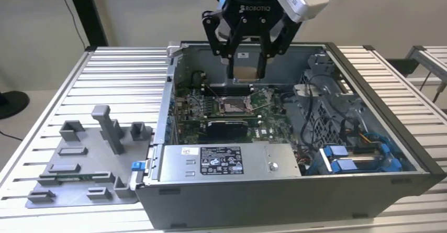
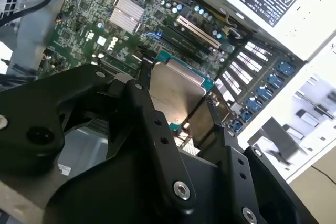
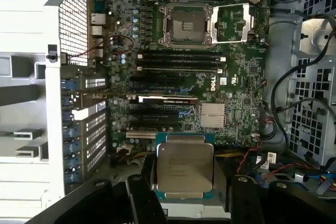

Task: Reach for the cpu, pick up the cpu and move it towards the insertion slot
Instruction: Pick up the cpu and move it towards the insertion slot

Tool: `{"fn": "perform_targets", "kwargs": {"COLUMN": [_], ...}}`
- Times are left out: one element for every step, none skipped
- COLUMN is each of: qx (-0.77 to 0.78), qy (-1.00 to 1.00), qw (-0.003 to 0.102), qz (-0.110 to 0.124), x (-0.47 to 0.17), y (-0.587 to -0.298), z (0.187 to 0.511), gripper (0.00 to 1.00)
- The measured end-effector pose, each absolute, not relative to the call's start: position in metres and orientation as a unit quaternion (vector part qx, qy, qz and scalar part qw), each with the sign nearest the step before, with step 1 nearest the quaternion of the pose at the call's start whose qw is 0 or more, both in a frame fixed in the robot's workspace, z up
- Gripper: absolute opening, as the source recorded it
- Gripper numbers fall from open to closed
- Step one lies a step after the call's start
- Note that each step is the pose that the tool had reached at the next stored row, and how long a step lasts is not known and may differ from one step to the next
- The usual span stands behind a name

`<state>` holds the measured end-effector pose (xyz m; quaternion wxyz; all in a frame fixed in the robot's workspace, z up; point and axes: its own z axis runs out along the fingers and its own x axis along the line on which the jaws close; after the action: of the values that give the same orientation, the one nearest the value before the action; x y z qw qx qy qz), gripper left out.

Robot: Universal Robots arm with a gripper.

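A slatted metal table (image 1: 119, 70) carries an open computer case (image 1: 293, 191) with its green circuit board exposed, and a grey fixture plate (image 1: 84, 162) lies at the case's 9 o'clock in the exterior view. The tool (image 1: 249, 68) hangs above the board, closed on the cpu (image 3: 185, 167), which it grips by opposite edges; the chip is clear of everything below. Reaching and pick-up look complete. The insertion slot (image 3: 188, 24) sits open at the chip's 12 o'clock in the first wrist view, well apart, so the carry appears unfinished.
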<state>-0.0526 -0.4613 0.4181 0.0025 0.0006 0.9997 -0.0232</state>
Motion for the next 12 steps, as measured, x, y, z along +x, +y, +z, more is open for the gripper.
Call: {"fn": "perform_targets", "kwargs": {"qx": [0.001, 0.001, 0.001, 0.001, 0.001, 0.001, 0.001, 0.001, 0.001, 0.001, 0.001, 0.001], "qy": [1.0, 1.0, 1.0, 1.0, 1.0, 1.0, 1.0, 1.0, 1.0, 1.0, 1.0, 1.0], "qw": [0.002, 0.002, 0.002, 0.002, 0.002, 0.002, 0.002, 0.002, 0.002, 0.002, 0.001, 0.001], "qz": [-0.023, -0.023, -0.023, -0.023, -0.023, -0.023, -0.023, -0.023, -0.023, -0.023, -0.023, -0.023], "x": [-0.051, -0.048, -0.046, -0.044, -0.041, -0.039, -0.037, -0.035, -0.033, -0.03, -0.027, -0.023], "y": [-0.461, -0.461, -0.461, -0.461, -0.461, -0.461, -0.461, -0.461, -0.461, -0.461, -0.461, -0.461], "z": [0.418, 0.418, 0.418, 0.418, 0.418, 0.418, 0.418, 0.418, 0.418, 0.418, 0.418, 0.418], "gripper": [0.0, 0.0, 0.0, 0.0, 0.0, 0.0, 0.0, 0.0, 0.0, 0.0, 0.0, 0.0]}}
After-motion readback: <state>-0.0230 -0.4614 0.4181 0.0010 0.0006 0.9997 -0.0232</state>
